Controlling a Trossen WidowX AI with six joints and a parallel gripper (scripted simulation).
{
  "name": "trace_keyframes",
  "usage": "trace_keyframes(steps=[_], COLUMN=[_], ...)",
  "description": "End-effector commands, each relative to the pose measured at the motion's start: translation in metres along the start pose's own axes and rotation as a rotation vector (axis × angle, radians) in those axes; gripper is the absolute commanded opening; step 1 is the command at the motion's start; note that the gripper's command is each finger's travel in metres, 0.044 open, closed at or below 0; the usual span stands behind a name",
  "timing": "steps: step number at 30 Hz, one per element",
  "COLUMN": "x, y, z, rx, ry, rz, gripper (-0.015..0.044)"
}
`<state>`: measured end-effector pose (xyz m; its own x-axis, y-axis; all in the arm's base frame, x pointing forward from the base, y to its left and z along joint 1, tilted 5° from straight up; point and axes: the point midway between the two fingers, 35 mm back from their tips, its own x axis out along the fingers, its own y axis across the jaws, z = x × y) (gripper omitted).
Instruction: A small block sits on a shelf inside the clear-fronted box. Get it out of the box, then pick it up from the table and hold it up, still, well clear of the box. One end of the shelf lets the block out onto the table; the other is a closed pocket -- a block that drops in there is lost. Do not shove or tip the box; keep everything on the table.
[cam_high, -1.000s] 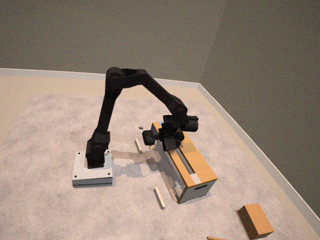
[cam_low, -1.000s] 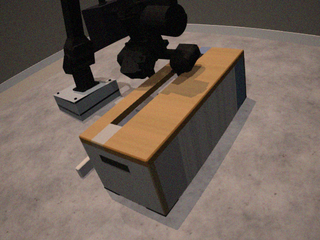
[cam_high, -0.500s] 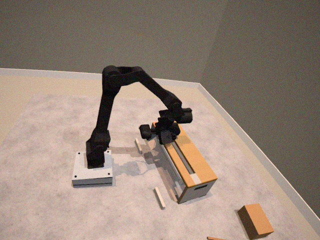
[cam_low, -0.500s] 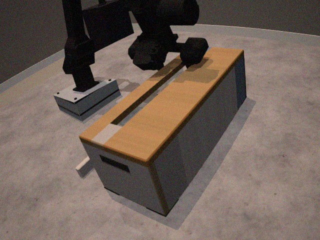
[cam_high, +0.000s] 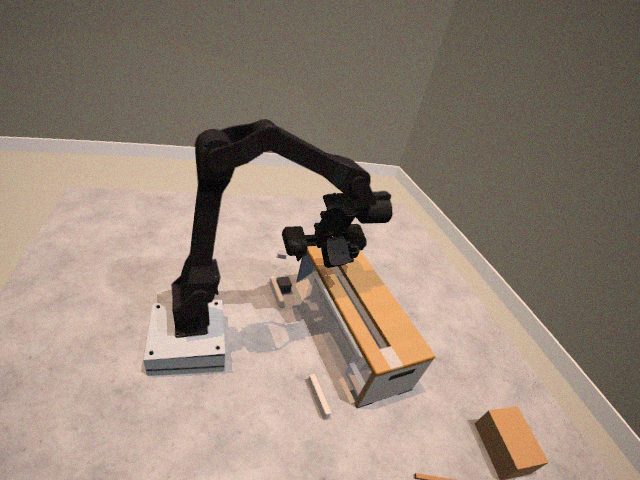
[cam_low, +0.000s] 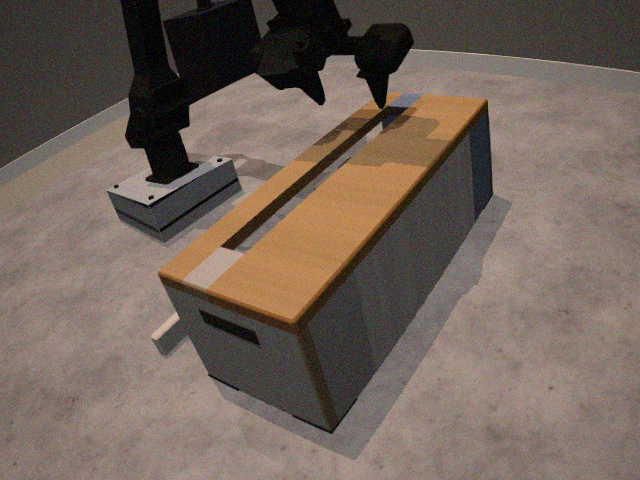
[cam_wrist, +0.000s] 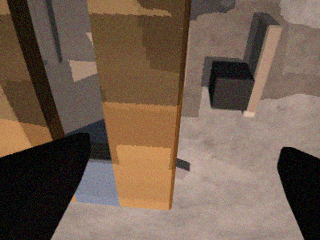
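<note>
A: Where's the block (cam_high: 283, 284) sitting?
B: On the table by the box (cam_high: 398, 330), touching a wooden strip (cam_high: 277, 290). Gripper (cam_low: 345, 96) hanging open, empty.
A: Handling?
B: Looking small, rigid, light. I'm suggesting pinching its flat opposite sides.

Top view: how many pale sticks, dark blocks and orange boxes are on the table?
Pale sticks: 2
Dark block: 1
Slotted orange box: 1
Small orange box: 1
Total: 5
</note>
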<state>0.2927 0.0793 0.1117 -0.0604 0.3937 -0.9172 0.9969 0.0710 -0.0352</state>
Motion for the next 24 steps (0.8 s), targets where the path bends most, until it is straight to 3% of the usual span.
trace_keyframes(steps=[1, 4, 7, 9, 24], x=[-0.012, -0.008, -0.011, -0.01, -0.004], y=[-0.002, -0.001, 0.001, -0.001, -0.019], z=[-0.003, -0.002, -0.02, -0.022, -0.037], rx=[-0.004, -0.001, -0.09, -0.294, -1.892], ry=[-0.001, 0.0, 0.035, 0.005, -0.246], rz=[0.003, 0.004, 0.067, 0.074, -0.025], gripper=[0.04, 0.04, 0.0321, 0.0285, 0.0285])
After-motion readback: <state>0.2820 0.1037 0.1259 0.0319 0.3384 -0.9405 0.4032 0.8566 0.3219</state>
